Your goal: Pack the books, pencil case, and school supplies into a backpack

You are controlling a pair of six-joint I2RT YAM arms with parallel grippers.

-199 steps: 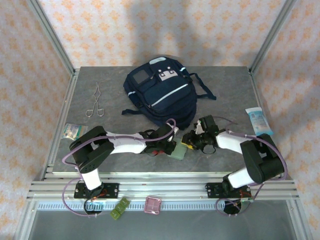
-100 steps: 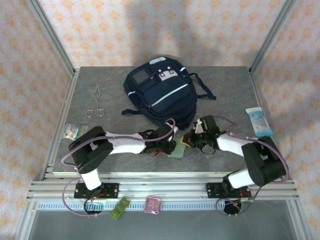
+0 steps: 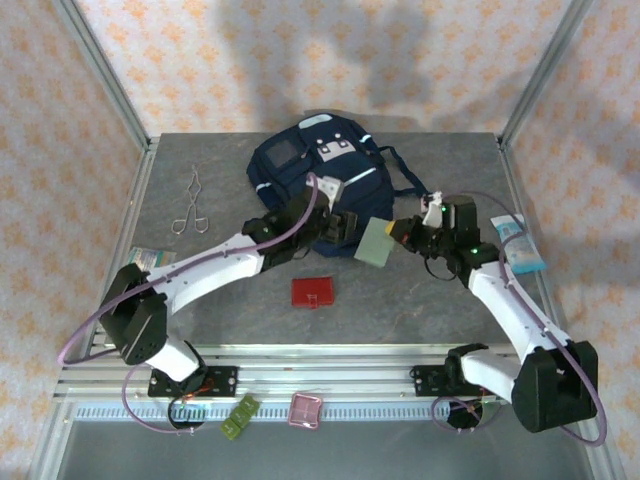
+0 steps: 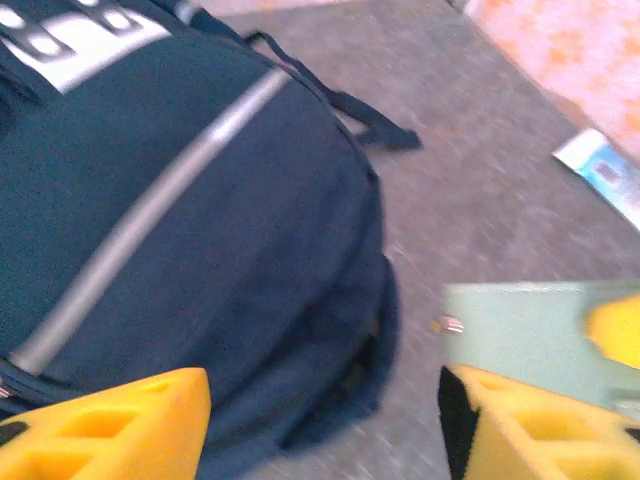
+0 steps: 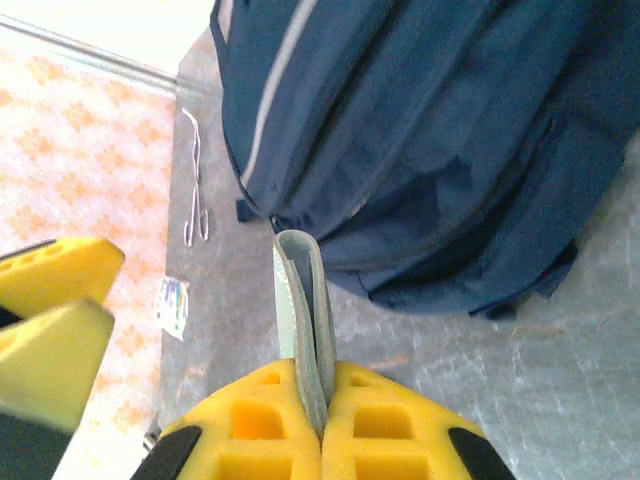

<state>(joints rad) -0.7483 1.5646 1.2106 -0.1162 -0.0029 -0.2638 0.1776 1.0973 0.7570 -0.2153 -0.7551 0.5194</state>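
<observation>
the pale green book point(image 3: 375, 242) hangs at centre frame, just right of the backpack point(image 3: 300, 185), clamped edge-on in the right gripper point(image 3: 398, 236). we judge it should go in thin edge first, once a pocket mouth is found; we see none yet. the left gripper point(image 3: 338, 226), fingers spread, hovers at the bag's lower edge. both arms reach diagonally inward.

The left gripper point(image 4: 325, 425) hangs with its yellow fingers point(image 4: 110, 425) spread wide over the navy backpack point(image 4: 200, 250) (a pale diagonal stripe). A pale green book point(image 4: 520, 325) shows beside one finger; a light-blue packet point(image 4: 600, 170) lies on the grey table point(image 4: 480, 150).
</observation>
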